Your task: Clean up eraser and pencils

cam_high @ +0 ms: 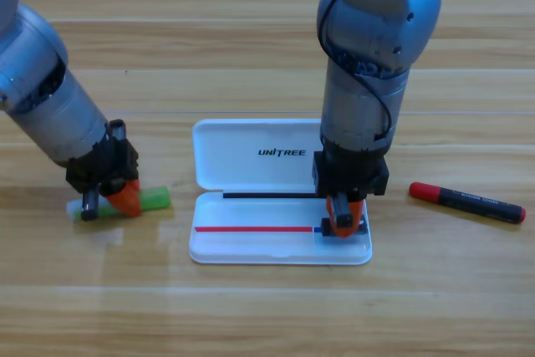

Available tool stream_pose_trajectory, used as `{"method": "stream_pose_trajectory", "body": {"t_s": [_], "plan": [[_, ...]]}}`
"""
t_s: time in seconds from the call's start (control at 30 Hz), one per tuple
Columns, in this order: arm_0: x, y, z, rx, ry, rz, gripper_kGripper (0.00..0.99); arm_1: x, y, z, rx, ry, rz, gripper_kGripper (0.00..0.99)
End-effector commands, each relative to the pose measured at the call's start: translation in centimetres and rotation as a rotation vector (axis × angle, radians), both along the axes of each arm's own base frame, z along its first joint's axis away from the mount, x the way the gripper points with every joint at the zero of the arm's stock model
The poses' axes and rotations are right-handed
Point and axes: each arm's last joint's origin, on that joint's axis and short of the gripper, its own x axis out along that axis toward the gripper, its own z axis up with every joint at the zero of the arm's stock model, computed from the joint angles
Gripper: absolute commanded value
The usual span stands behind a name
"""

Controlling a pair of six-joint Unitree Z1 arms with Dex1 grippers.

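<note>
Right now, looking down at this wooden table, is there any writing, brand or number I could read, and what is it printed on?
"UNITREE": black capitals inside the raised lid of the open white plastic case.
Black-barrelled pen with red cap, lying right of the case: pale marks along the barrel, too small to read.
Light green translucent stick under the left gripper: no text visible.
Right gripper, down in the case's tray: no text visible.

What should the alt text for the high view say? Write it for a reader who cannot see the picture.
The right gripper points down into the right end of the open white case, at the black eraser. The left gripper is down on the light green stick left of the case. A black pen with a red cap lies on the wooden table to the case's right.
</note>
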Motion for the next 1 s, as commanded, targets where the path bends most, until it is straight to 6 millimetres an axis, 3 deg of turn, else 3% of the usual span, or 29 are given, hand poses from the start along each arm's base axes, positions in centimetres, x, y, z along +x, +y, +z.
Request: {"method": "stream_pose_trajectory", "body": {"t_s": [0.03,0.53,0.8,0.93,1.0], "plan": [[-0.6,-0.2,1.2,-0.001,-0.029,-0.016,0.0,-0.3,1.4,-3.2,-0.061,0.031,0.035,0.0],[-0.9,0.0,3.0,0.007,-0.03,-0.044,0.0,-0.1,1.6,-3.5,-0.068,0.02,0.034,0.0],[-1.6,0.3,5.5,-0.009,-0.046,-0.046,0.0,-0.1,1.6,-3.4,-0.066,0.021,0.032,0.0],[-1.5,0.3,5.8,-0.007,-0.044,-0.047,0.0,-0.2,1.5,-3.0,-0.056,0.019,0.026,0.005],[-1.4,0.3,5.8,-0.007,-0.045,-0.047,0.0,-0.3,1.5,-2.6,-0.047,0.018,0.021,0.517]]}}
